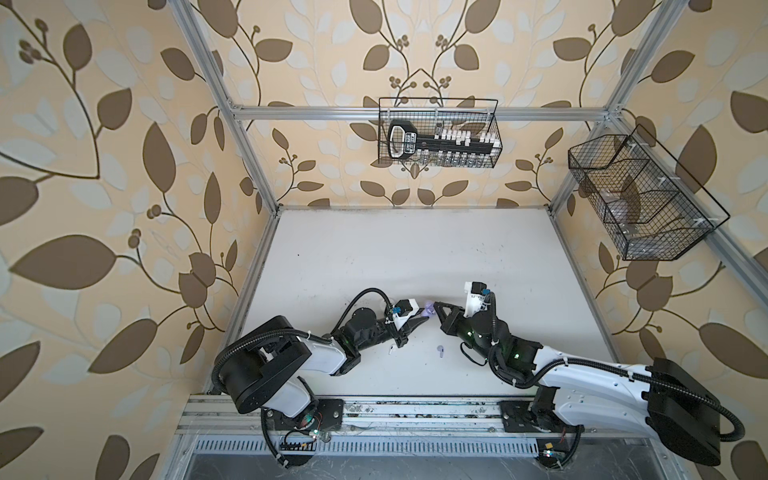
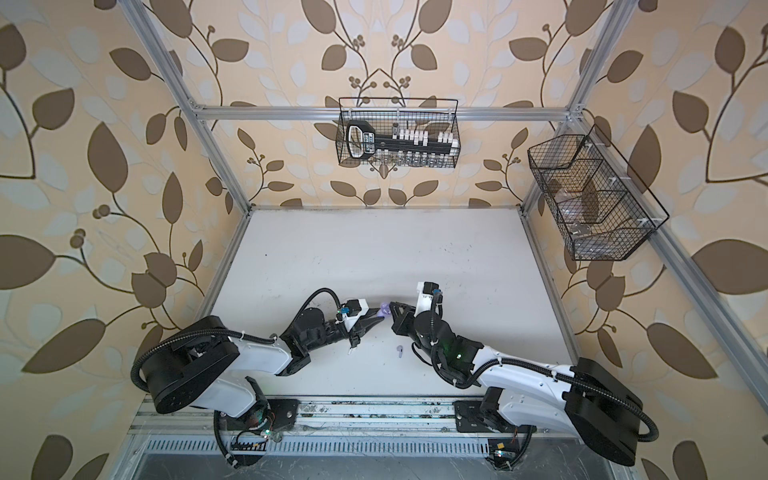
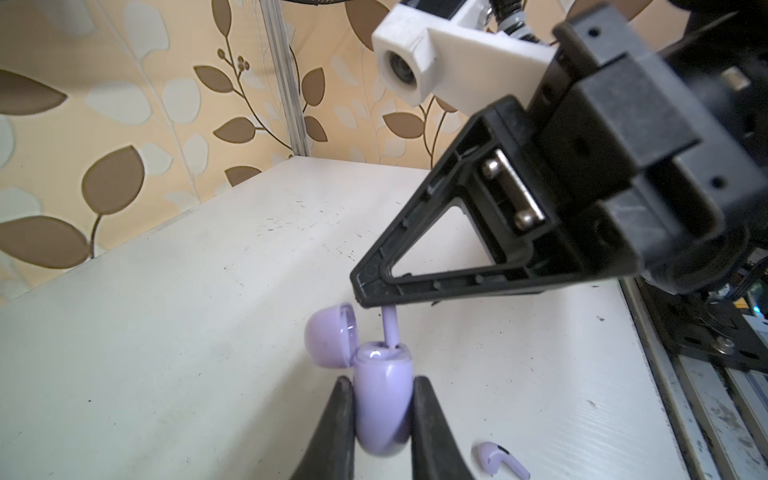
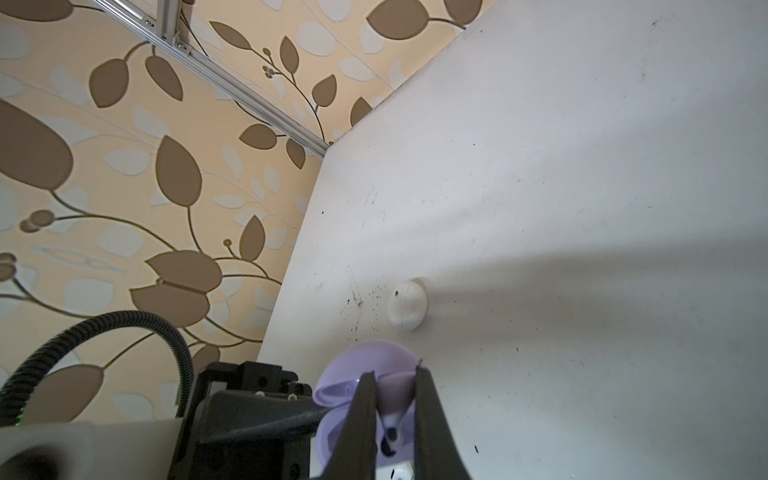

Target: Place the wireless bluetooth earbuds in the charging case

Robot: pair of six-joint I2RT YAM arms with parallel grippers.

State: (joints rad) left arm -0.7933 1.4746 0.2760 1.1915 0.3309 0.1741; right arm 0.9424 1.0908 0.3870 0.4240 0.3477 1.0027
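Lavender earbud (image 3: 390,331) head hidden, pinched by right claw (image 3: 365,296), left claw (image 3: 382,381) pinching case (image 3: 381,417)

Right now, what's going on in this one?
The left gripper is shut on a lavender case with its lid flipped open. The right gripper pinches a lavender earbud, stem pointing down into a socket of the case; it is not seated yet. A second lavender earbud and a white earbud lie loose on the table near the arms. A closed white case sits on the table too.
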